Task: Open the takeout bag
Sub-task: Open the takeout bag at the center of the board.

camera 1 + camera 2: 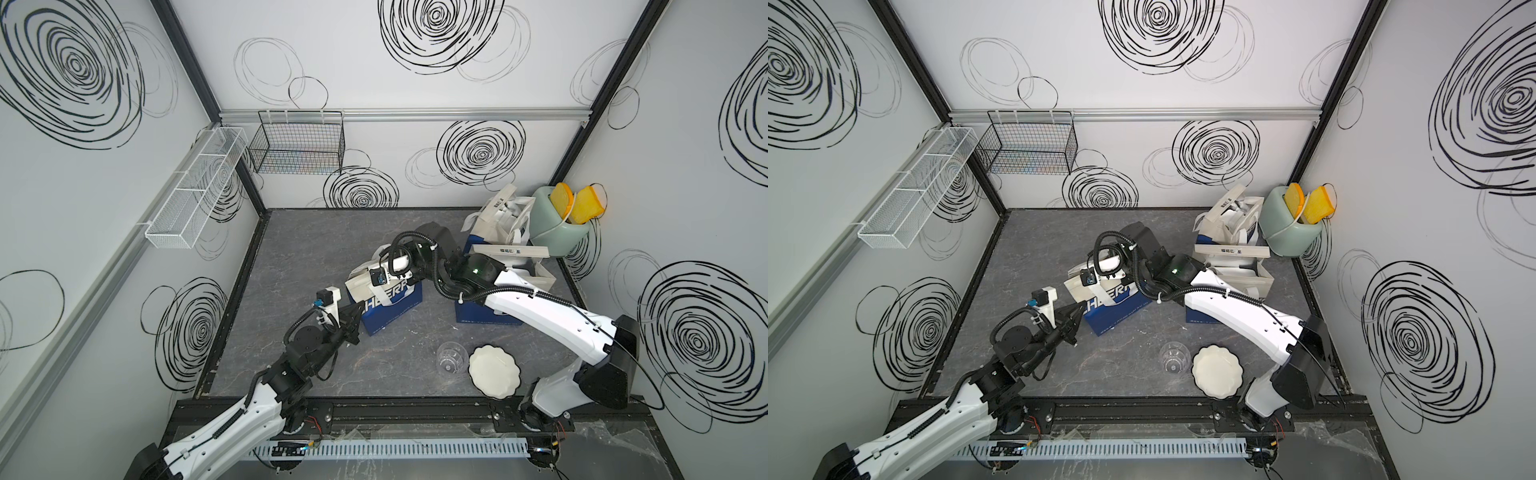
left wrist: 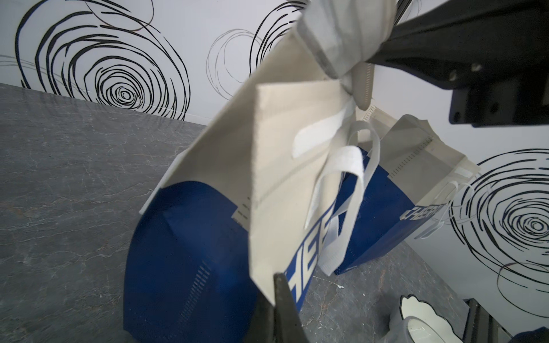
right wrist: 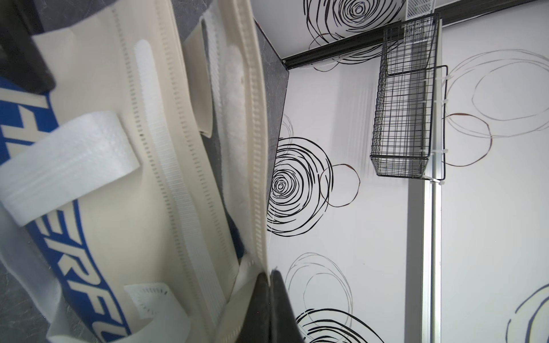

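The takeout bag (image 1: 392,301) is blue below and cream above with white lettering, and it stands mid-table in both top views (image 1: 1119,301). My left gripper (image 1: 358,307) is shut on a corner of its cream front flap (image 2: 297,178), with the fingertips (image 2: 279,277) pinching the flap's edge. My right gripper (image 3: 270,271) is shut on the opposite cream rim (image 3: 252,148); in the top views its fingertips are hidden under its wrist camera (image 1: 378,277). The two cream rims stand apart, showing white fastening strips (image 3: 175,172) and a white handle (image 3: 68,160).
Two more blue and cream bags (image 1: 500,224) (image 1: 515,270) stand at the back right, beside a green bucket (image 1: 555,232) holding yellow things. A clear glass (image 1: 451,359) and a white scalloped plate (image 1: 494,372) sit near the front. Wire baskets (image 1: 297,143) hang on the walls.
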Motion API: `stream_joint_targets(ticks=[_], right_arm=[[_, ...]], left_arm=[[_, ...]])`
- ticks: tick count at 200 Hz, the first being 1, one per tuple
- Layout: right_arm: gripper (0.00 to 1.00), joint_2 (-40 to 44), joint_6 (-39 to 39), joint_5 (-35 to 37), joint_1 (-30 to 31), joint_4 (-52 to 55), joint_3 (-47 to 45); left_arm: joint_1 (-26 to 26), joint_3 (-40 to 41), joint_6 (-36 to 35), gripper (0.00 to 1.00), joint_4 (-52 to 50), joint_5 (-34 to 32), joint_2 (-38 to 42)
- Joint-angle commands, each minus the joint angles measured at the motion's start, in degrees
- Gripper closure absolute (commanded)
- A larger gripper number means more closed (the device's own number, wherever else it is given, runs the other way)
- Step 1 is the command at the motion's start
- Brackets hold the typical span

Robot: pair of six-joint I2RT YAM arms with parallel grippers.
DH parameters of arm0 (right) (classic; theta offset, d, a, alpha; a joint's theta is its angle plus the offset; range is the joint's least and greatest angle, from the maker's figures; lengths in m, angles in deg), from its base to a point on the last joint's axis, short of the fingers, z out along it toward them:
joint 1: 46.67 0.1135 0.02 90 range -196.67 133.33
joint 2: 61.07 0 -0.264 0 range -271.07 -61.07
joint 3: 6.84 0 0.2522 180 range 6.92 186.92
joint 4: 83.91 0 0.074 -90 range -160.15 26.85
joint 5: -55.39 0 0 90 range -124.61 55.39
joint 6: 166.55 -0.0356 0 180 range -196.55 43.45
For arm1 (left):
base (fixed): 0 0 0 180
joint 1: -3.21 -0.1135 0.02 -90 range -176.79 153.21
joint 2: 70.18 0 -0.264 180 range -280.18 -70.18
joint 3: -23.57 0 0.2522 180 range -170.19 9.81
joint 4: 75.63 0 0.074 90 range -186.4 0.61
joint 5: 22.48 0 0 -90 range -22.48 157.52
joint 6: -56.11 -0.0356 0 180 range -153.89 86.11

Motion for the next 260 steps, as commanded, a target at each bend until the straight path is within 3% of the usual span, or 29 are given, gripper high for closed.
stream_joint_targets(ticks=[1, 32, 57, 75, 128, 162, 188, 260], right_arm=[[1.00, 2.3, -1.4, -0.9, -0.4, -6.2, 4.9], [0.99, 3.3, -4.9, -4.0, -1.4, -6.6, 1.1], [0.67, 4.0, -6.9, -5.7, -1.8, -5.3, -0.4], [0.56, 4.9, -9.2, -8.9, -2.8, -4.2, -0.4], [0.55, 9.5, -13.2, -14.7, -7.7, -0.6, -5.9], [0.56, 12.8, -13.0, -13.5, -10.9, -2.8, -13.5], [0.56, 14.0, -11.0, -13.3, -11.8, -8.4, -19.4], [0.54, 12.5, -9.1, -11.4, -10.6, -16.0, -22.2]], left_arm=[[-0.3, 0.6, -0.1, 1.00, -3.7, -0.4, -0.5], [-0.3, 0.4, 0.0, 1.00, -3.8, -0.3, -0.5], [-0.3, 0.4, 0.1, 1.00, -3.8, -0.6, -0.1], [-0.3, 0.5, 0.1, 1.00, -3.6, -0.6, -0.3], [-0.4, 0.7, 0.4, 1.00, -3.2, -0.2, -0.4], [-0.4, 0.7, 0.5, 1.00, -2.8, 0.0, -0.6], [-0.4, 0.8, 0.4, 1.00, -2.4, 0.1, -1.1], [-0.7, 1.2, 0.4, 1.00, -2.8, 0.2, -0.1]])
